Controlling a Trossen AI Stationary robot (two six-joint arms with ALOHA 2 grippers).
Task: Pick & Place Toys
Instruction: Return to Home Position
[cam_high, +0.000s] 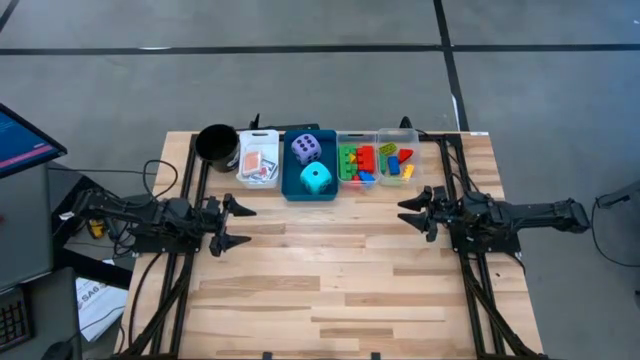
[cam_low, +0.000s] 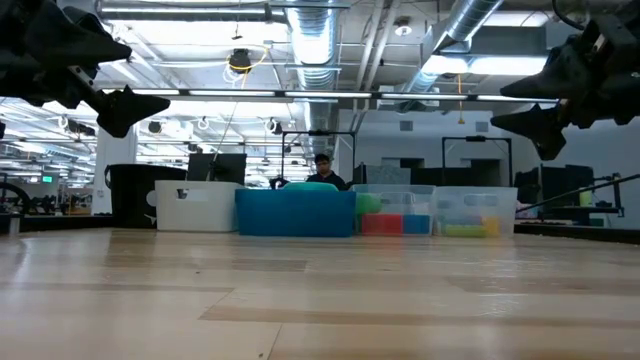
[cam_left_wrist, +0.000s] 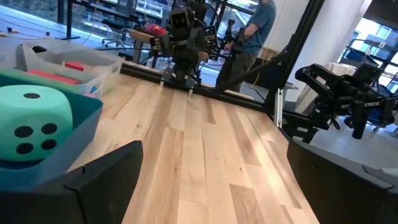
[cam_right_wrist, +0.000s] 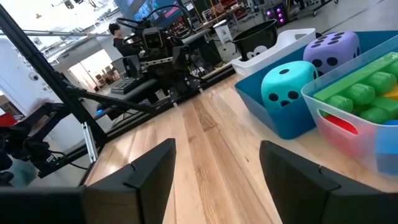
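Observation:
The purple die (cam_high: 306, 149) and the cyan die (cam_high: 317, 179) lie in the blue bin (cam_high: 288, 185) at the table's far edge. Red-backed playing cards (cam_high: 259, 163) lie in the white bin (cam_high: 246, 178). Coloured bricks (cam_high: 358, 163) fill two clear bins (cam_high: 378, 134). My left gripper (cam_high: 243, 226) hovers open and empty at the table's left side. My right gripper (cam_high: 409, 213) hovers open and empty at the right side. The cyan die also shows in the left wrist view (cam_left_wrist: 34, 127) and the right wrist view (cam_right_wrist: 288, 86).
A black cup (cam_high: 216, 146) stands left of the white bin at the far edge. The bins form a row along the far edge. Bare wood lies between the two arms and toward the near edge. A person stands in the room behind the table (cam_low: 321, 170).

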